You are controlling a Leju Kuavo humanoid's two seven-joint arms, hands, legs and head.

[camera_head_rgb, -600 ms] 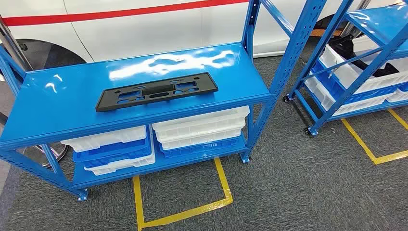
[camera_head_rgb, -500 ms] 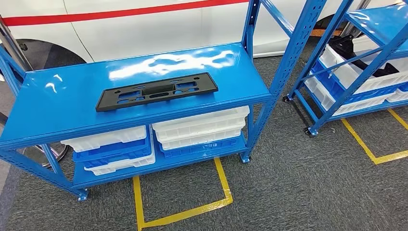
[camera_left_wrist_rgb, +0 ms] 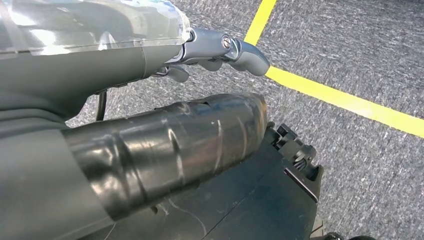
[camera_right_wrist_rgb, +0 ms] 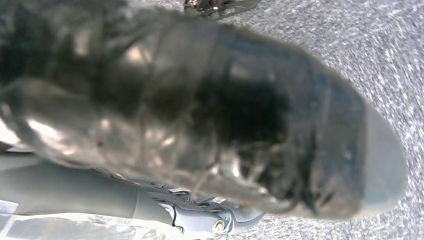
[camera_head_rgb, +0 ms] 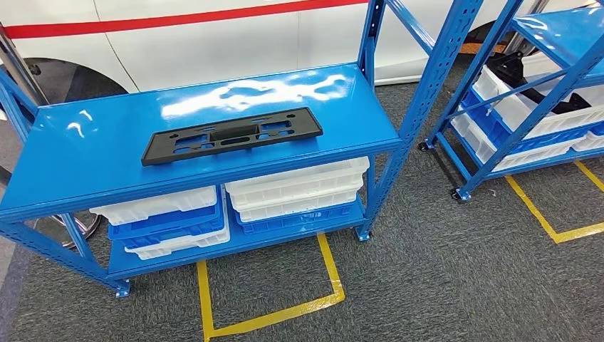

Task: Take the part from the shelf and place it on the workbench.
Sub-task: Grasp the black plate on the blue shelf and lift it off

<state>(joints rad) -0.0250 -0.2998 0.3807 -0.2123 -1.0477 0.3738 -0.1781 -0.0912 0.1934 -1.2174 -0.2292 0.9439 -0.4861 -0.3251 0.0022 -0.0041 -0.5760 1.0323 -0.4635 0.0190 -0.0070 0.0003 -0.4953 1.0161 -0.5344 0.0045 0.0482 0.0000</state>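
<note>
Robot hands both open and empty, part (camera_head_rgb: 231, 135) on shelf (camera_head_rgb: 85, 153).

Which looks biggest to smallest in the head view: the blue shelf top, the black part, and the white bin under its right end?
1. blue shelf top, by far the largest.
2. black part and white bin: they look alike in length, and the bin is partly hidden, so no ranking between them.

Black part (camera_head_rgb: 231, 135) on blue shelf (camera_head_rgb: 85, 153)
</note>
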